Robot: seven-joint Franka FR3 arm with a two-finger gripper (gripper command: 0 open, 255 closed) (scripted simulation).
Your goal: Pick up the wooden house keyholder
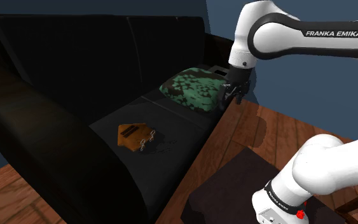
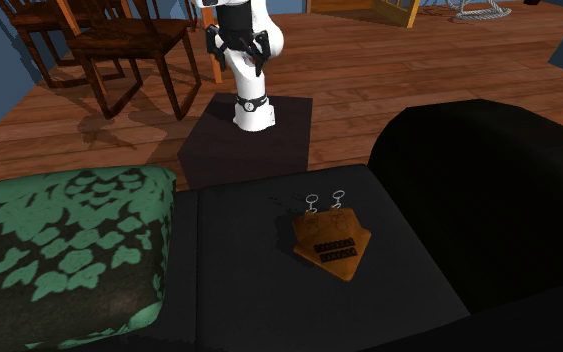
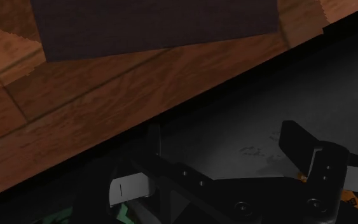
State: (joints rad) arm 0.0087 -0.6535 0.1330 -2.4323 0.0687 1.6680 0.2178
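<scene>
Judging from how things lie, hardly any of this job is done yet. The wooden house-shaped keyholder is seen lying flat on the seat of the black sofa, roughly mid-cushion, with its little key rings spilled out on the side toward the sofa's front edge. It isn't touched by anything.

The claw is held up in the air near the front edge of the sofa, just beside the green patterned cushion in the shoulder view, and well apart from the keyholder. In the wrist view its fingers are spread wide, with nothing caught between them, just dark sofa seat and a strip of wooden floor beyond. So the claw is released and empty.

What's left, as far as can be told: pretty much everything. The claw has to be carried across the seat to a spot over the keyholder, lined up, lowered, closed on it and lifted. The thing lies thin and flat on a soft seat, so an edge grab is probably needed, and that could be fiddly.
</scene>
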